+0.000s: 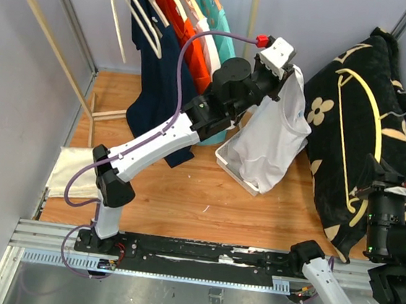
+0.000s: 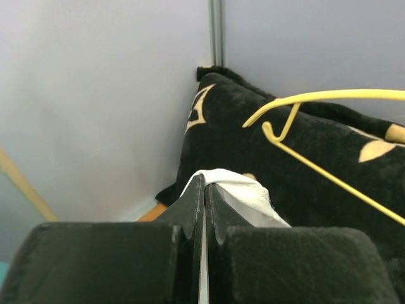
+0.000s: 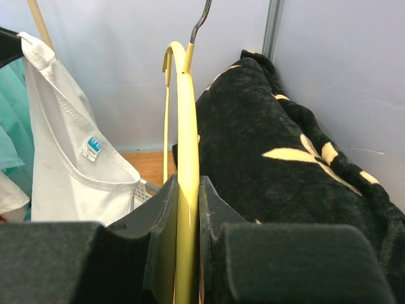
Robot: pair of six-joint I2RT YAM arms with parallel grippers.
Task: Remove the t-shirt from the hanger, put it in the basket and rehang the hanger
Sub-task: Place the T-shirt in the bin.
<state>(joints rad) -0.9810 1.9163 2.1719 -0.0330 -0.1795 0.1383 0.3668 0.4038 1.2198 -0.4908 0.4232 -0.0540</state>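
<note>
My left gripper [image 1: 293, 68] is shut on the top edge of the white t-shirt [image 1: 273, 138] and holds it up so it hangs over the white basket. In the left wrist view the white cloth [image 2: 240, 190] bulges out between my closed jaws [image 2: 205, 183]. My right gripper [image 3: 188, 183] is shut on the yellow hanger [image 3: 185, 120], which stands free of the shirt in front of the black blanket. The hanger [image 1: 366, 118] also shows in the top view and in the left wrist view [image 2: 316, 136]. The t-shirt [image 3: 69, 171] hangs left of it in the right wrist view.
A wooden clothes rack [image 1: 63, 28] at the back left holds navy, orange, white and teal shirts [image 1: 180, 26]. A white basket [image 1: 234, 166] sits on the wooden floor under the t-shirt. A black blanket with cream flowers [image 1: 364, 140] fills the right side. A cream cloth [image 1: 70, 171] lies at the left.
</note>
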